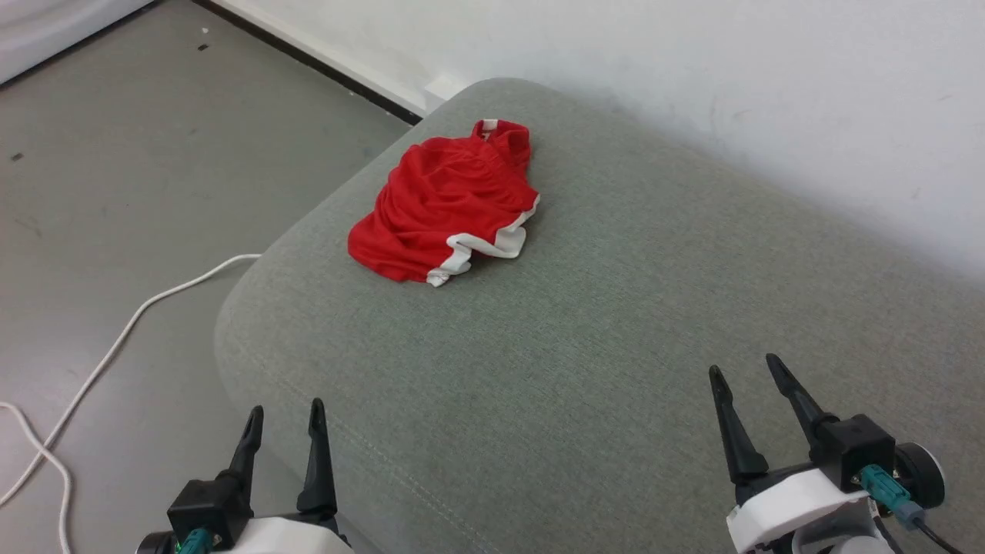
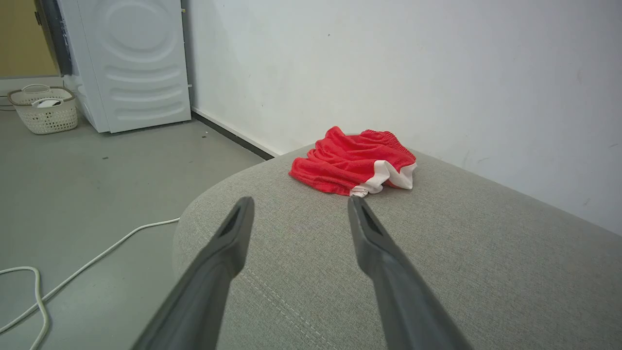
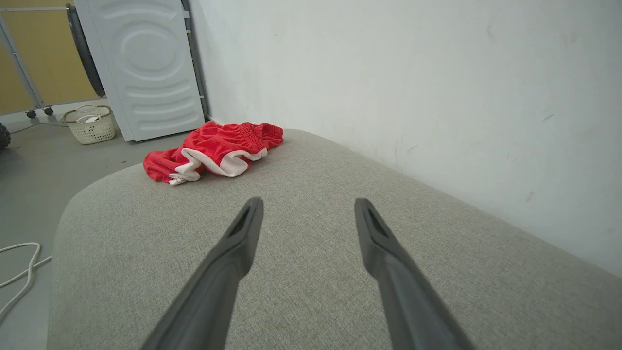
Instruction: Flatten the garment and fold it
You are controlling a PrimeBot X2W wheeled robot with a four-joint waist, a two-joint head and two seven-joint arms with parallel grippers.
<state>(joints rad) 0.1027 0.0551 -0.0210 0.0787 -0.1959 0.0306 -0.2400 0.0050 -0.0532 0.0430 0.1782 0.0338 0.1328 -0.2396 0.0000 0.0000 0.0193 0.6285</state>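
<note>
Head cam looks down on the grey cushion from its near edge. Both wrist cams skim low, sharing the far-corner red shorts and wall.

The shorts lie on the bench, at its far left corner, close to the wall that runs behind the bench. My left end effector hangs at the bench's near left edge and my right end effector over its near right part, both well apart from the shorts. On the floor to the left of the bench lies a cable. Beyond the bench a washing machine stands by the wall, with a laundry basket on the floor to its left in the left wrist view.
</note>
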